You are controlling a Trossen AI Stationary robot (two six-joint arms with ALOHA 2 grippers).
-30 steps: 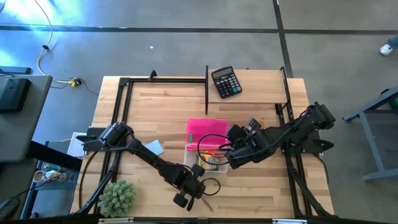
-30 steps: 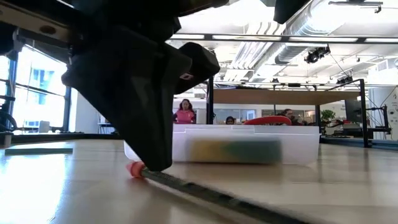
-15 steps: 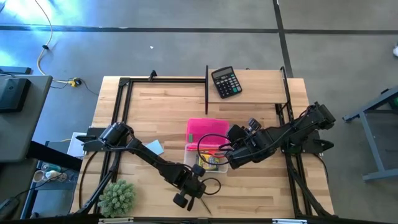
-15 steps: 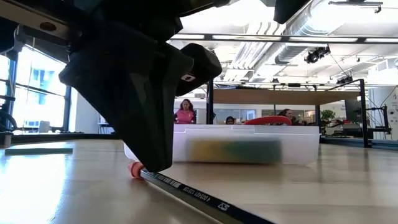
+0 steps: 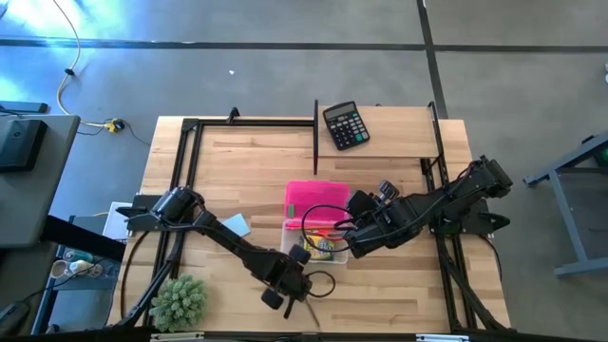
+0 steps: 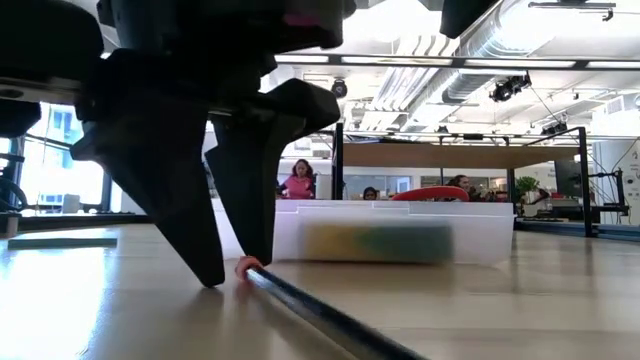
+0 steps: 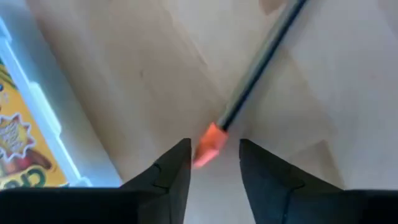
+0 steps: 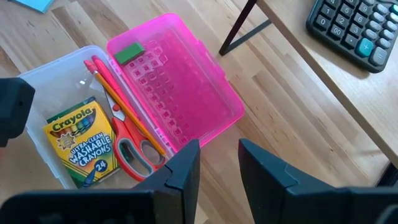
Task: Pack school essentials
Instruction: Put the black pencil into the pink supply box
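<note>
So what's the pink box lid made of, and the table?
The pink lid looks like see-through plastic: it is glossy, and the table's wood shows faintly through its moulded grid pattern. The table looks like wood, probably sealed planks: pale boards with grain lines and joins, and a soft sheen.

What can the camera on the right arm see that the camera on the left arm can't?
Only the right wrist view shows the inside of the clear box: the red-handled scissors, an orange pencil, a small green eraser on the open pink lid, plus the black calculator.

Only the left wrist view shows the dark pencil lying on the table, its orange eraser tip between the left gripper's open fingers.

Both show the crayon box and the wooden table.
</note>
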